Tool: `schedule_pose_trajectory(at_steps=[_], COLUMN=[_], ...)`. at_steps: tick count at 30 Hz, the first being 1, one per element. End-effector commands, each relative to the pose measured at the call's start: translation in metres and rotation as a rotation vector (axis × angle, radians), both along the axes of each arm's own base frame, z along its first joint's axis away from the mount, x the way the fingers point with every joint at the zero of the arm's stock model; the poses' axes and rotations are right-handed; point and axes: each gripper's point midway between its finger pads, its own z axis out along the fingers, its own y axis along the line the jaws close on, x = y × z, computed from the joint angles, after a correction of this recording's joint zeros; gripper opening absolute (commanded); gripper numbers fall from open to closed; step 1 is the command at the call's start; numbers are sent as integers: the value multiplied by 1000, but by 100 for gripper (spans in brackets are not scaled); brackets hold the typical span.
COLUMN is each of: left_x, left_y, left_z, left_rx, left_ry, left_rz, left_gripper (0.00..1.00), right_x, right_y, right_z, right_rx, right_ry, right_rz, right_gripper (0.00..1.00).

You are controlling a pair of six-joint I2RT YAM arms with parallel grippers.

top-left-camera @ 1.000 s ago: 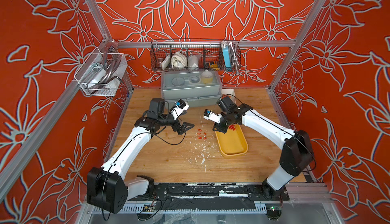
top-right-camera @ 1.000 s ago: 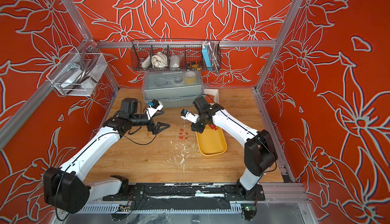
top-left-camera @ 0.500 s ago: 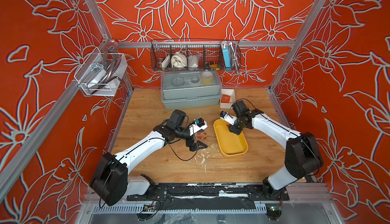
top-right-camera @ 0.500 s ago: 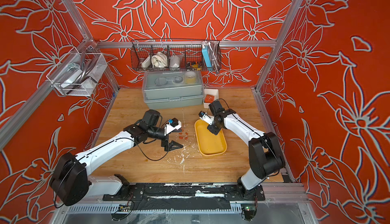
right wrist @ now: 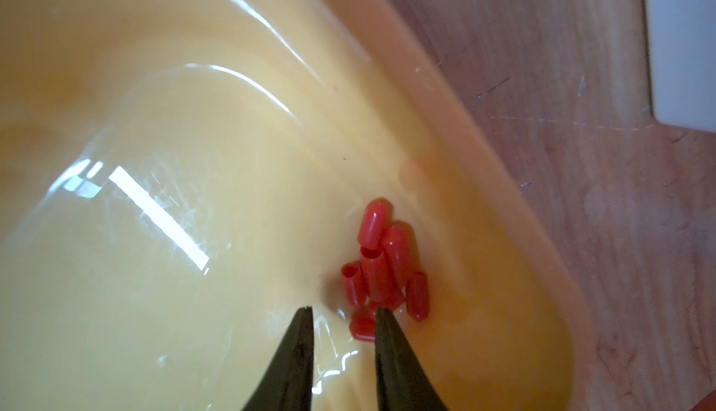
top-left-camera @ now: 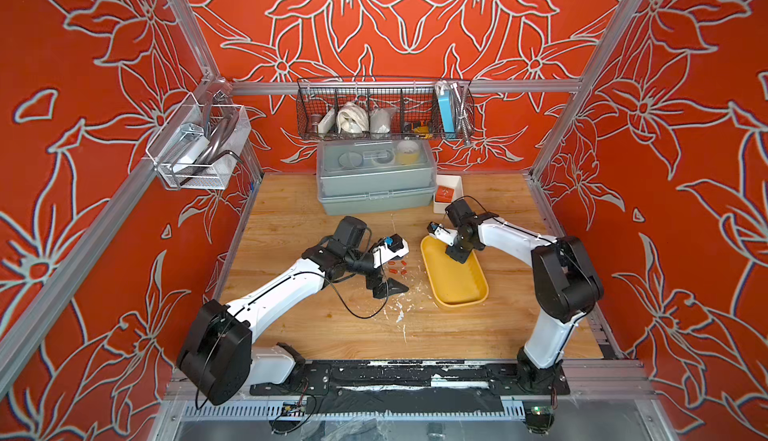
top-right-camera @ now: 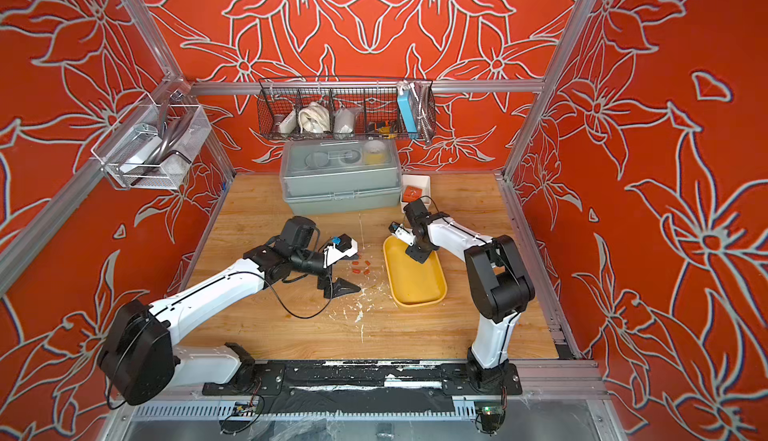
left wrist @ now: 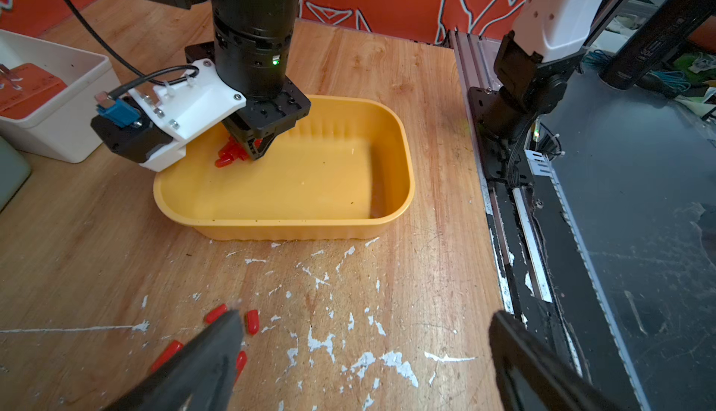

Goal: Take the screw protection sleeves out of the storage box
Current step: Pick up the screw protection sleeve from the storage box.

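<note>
The yellow storage box (top-left-camera: 457, 289) (top-right-camera: 417, 289) lies right of the table's middle. A small heap of red screw protection sleeves (right wrist: 377, 269) (left wrist: 232, 153) sits in its far end. My right gripper (right wrist: 343, 309) (top-left-camera: 457, 254) (top-right-camera: 419, 255) points down into that end, its jaws a narrow gap apart. One sleeve (right wrist: 362, 325) lies between the fingertips, against one of them, not clamped. Several more sleeves (top-left-camera: 397, 268) (top-right-camera: 360, 266) (left wrist: 252, 322) lie on the wood left of the box. My left gripper (left wrist: 364, 322) (top-left-camera: 390, 287) is wide open well above the table beside them, holding nothing.
A grey lidded box (top-left-camera: 374, 185) stands at the back, with a white bin (top-left-camera: 455, 187) (left wrist: 58, 134) holding an orange block to its right. A wire basket (top-left-camera: 384, 110) hangs on the back wall and a clear basket (top-left-camera: 195, 148) on the left wall. White flecks mark the wood.
My left arm has swung from the back left to the table's middle, next to the loose sleeves. My right gripper has moved right and down into the box's far end and its jaws have narrowed.
</note>
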Motion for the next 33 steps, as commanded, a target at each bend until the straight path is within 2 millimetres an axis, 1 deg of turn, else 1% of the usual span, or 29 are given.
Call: schedule_pose_trajectory(at_steps=[1, 8, 12, 22, 24, 26, 28, 31, 33], left_x=[-2, -3, -2, -3, -3, -4, -4, -3, -1], left_y=[-2, -1, 0, 1, 1, 1, 2, 2, 3], left_z=[4, 5, 5, 7, 7, 7, 7, 9, 10], left_rx=[-13, -8, -4, -4, -2, 0, 2, 4, 6], left_ry=[-26, -40, -50, -59, -63, -67, -72, -84, -89], left_rz=[-22, -26, -27, -29, -28, -28, -28, -25, -20], left_gripper=[98, 98, 98, 98, 98, 98, 98, 98, 98], right_x=[9, 3, 0, 4, 3, 1, -1, -4, -6], right_y=[-3, -3, -4, -7, -7, -6, -3, 0, 4], right_z=[-1, -10, -16, -31, -32, -30, -23, -8, 5], right_rx=[-30, -33, -38, -75, -78, -65, -47, -12, 15], right_ry=[-14, 21, 37, 52, 57, 63, 63, 58, 52], right_rz=[9, 18, 23, 38, 41, 43, 43, 42, 43], right_gripper=[25, 16, 15, 16, 14, 10, 5, 0, 0])
